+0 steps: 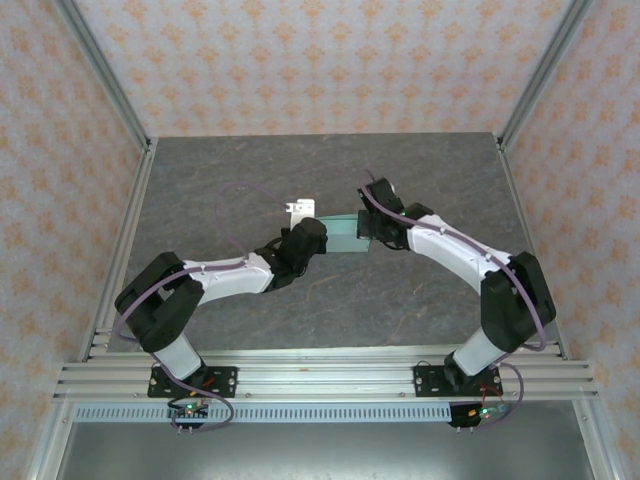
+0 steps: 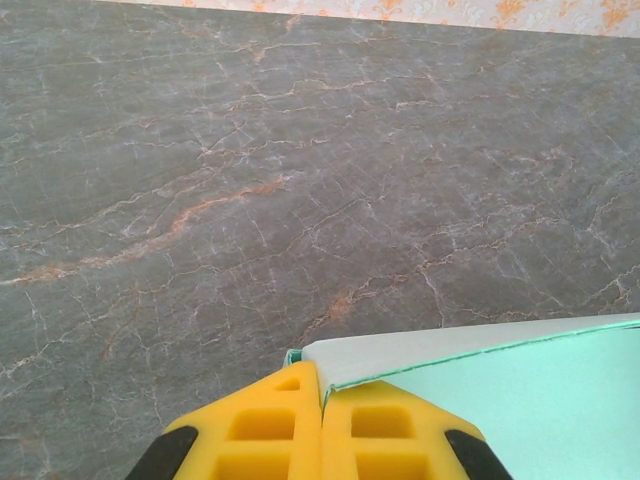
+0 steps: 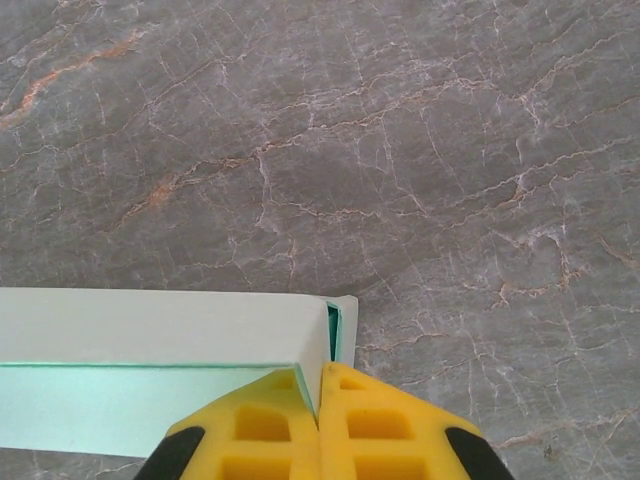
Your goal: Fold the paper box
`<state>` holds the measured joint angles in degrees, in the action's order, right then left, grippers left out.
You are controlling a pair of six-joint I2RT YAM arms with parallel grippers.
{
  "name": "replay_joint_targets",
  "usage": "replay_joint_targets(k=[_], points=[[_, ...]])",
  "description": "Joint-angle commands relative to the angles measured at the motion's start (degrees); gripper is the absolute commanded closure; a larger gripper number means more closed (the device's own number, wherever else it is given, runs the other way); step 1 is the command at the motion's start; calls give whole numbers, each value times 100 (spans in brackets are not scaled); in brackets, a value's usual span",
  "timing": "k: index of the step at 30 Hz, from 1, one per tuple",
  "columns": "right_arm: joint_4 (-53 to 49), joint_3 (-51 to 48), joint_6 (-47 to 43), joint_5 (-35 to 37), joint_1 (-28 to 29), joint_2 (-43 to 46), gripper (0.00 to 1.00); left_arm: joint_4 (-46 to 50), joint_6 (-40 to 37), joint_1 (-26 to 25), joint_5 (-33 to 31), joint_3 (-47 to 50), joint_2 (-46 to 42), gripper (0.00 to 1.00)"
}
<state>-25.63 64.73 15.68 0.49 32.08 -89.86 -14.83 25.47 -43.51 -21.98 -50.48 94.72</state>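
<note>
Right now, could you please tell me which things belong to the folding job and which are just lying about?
Job: box; left pincer and right pincer, both shut on it.
Lying about: nothing.

Grey veined table (image 1: 220,170), patterned walls (image 1: 320,60), metal frame posts (image 1: 105,75)

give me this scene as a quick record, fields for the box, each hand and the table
object: paper box, pale mint card, partly folded
left hand: shut, pinching the box's edge at one end
right hand: shut, pinching a wall at the opposite end
surface: grey marbled table
box resting or lifted: cannot tell
</note>
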Motion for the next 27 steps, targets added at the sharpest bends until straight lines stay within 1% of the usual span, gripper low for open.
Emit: replay_joint_targets(k=[1,4,10,16,21,27], points=[[-149,-346,-203,494,-113,97,97,1035,52,50,-365,290,1,100],[59,-544,-148,452,-111,94,97,1035,63,51,-404,333,-24,100],[817,-1148,-21,306,-26,122,97,917,75,47,-441,439,40,100],[1687,-1872,-37,216,-17,483,96,746,64,-11,-552,574,120,100],[1692,-1844,-169,148,-17,715,93,737,2,-39,-654,587,158,100],[1344,-1581,-202,-4,-17,859,86,786,-50,-65,-725,557,117,100]])
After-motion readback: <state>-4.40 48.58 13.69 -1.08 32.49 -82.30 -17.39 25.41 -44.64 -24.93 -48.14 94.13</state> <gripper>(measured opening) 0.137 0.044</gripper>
